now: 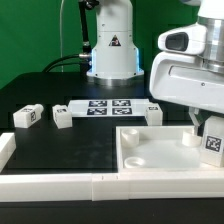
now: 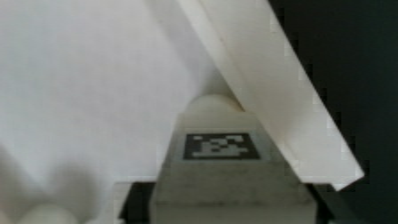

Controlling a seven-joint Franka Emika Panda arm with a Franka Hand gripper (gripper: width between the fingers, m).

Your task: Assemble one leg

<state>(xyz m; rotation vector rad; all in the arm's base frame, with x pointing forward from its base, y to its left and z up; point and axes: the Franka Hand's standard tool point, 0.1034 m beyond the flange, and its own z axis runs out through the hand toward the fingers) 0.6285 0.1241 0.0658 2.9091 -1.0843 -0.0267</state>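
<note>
My gripper (image 1: 209, 133) is shut on a leg (image 1: 212, 143), a small white block with a square marker on its face. It holds the leg upright over the corner of the large white panel (image 1: 150, 150) at the exterior view's right. In the wrist view the leg (image 2: 221, 148) sits between the dark fingers (image 2: 150, 198) of the gripper (image 2: 222, 203). Its rounded end points at the panel (image 2: 107, 80), close to the raised rim (image 2: 267, 80). Two more legs (image 1: 27, 117) (image 1: 63, 116) lie at the exterior view's left. A third leg (image 1: 153, 113) lies behind the panel.
The marker board (image 1: 105, 107) lies flat at the middle back. A white rail (image 1: 60, 185) runs along the table's front edge, with a short piece (image 1: 5, 150) at the left. The robot's base (image 1: 112, 55) stands at the back.
</note>
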